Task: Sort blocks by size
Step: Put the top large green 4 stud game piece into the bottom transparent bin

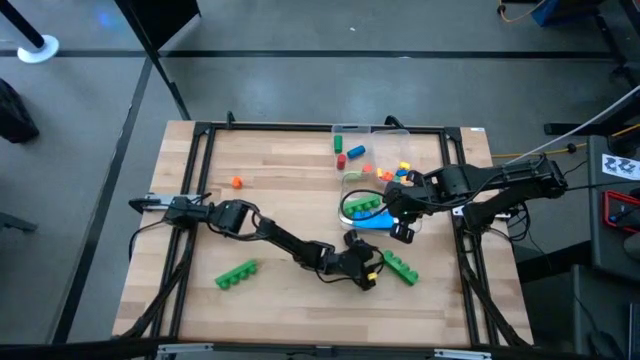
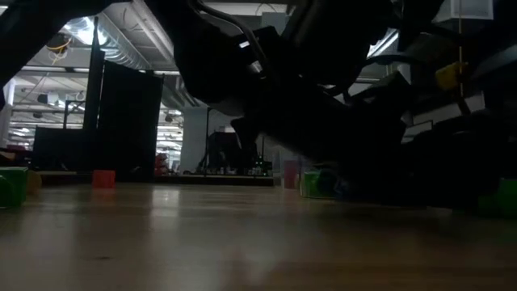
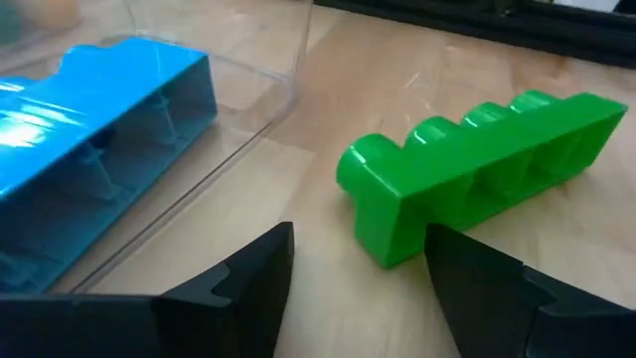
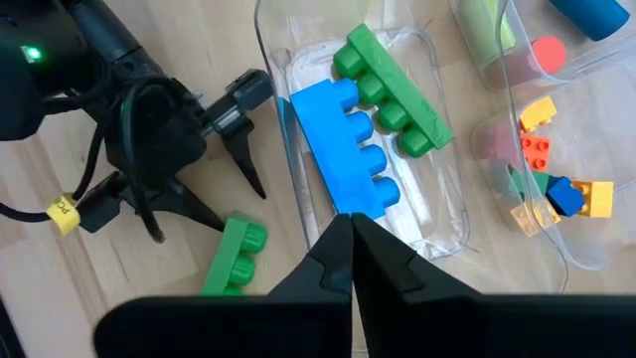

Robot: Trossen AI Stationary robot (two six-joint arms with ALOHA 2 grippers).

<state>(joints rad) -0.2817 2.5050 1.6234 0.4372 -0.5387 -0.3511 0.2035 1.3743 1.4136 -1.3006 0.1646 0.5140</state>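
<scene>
The clear plastic tray (image 4: 437, 214) already holds a wide blue studded brick (image 4: 348, 149) and a green studded bar (image 4: 388, 80). The left gripper (image 3: 358, 268), jaws spread, faces a long green studded bar (image 3: 477, 169) on the wooden tabletop (image 1: 280, 180); the right gripper (image 4: 351, 234) hangs pressed together, empty. Another green bar (image 1: 236, 273) and an orange cube (image 1: 237, 182) remain unsorted.

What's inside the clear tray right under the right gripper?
The clear tray holds two long bricks side by side: a blue brick and a green brick. The shut right gripper covers the tray's near end, so anything there is hidden.
</scene>
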